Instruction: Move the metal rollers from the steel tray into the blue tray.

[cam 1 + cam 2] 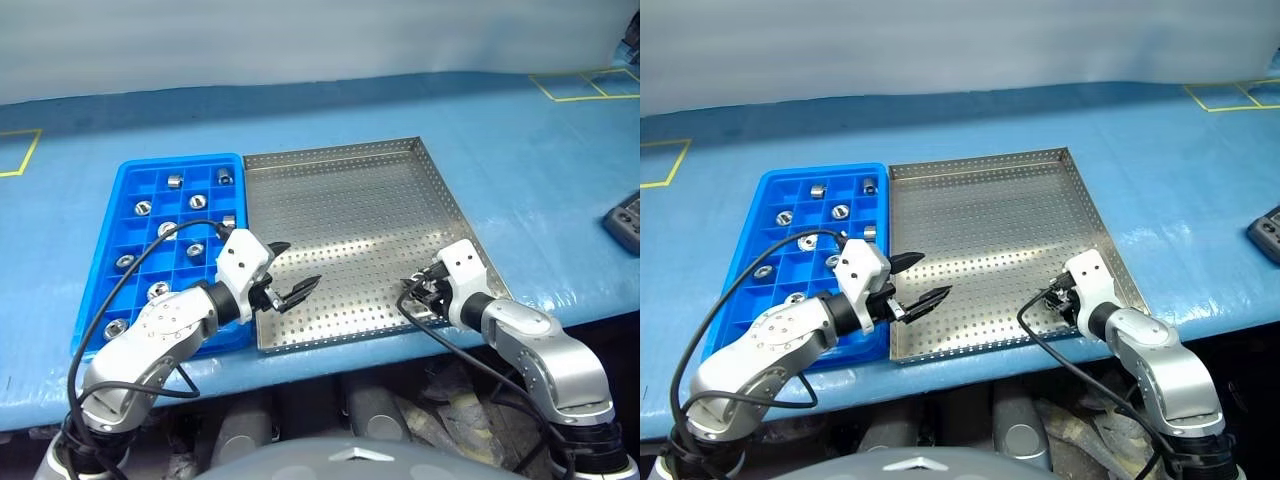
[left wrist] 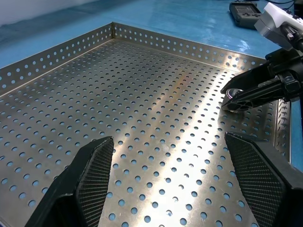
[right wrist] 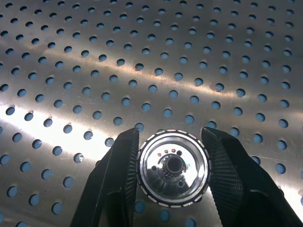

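My right pincer (image 3: 170, 175) is clamped on the last metal roller (image 3: 173, 169) at the steel tray's (image 1: 350, 190) near right corner (left pincer (image 1: 290, 275) wide, idle), and the curved, shiny grip could slip on the way to the blue tray (image 1: 140, 180).

We can't read any text, labels or numbers anywhere here. No brand marks or signs we could make out either.
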